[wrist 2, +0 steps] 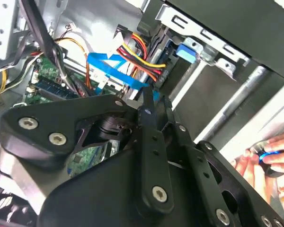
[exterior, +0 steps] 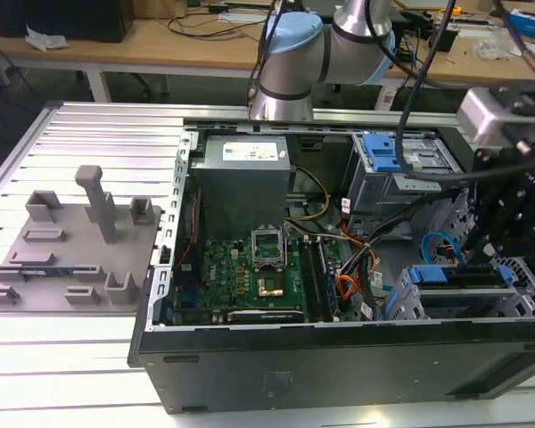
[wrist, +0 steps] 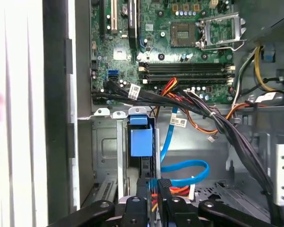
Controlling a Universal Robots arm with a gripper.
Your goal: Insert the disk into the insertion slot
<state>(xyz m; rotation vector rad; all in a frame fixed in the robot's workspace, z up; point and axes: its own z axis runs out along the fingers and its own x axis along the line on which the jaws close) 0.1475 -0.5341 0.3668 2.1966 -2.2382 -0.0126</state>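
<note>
Even overhead light, blown-out glare (first wrist view), exterior view perhaps soft.

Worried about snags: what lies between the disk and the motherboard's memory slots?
In the first wrist view, a bundle of black and coloured cables crosses between the disk and the memory slots.

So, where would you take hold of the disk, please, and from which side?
I'd pinch the disk across its thin dimension at the exposed blue carrier end, coming in line with the slot from the case's open side. It stands edge-on between the slot's metal walls, so its broad faces look out of reach.
</note>
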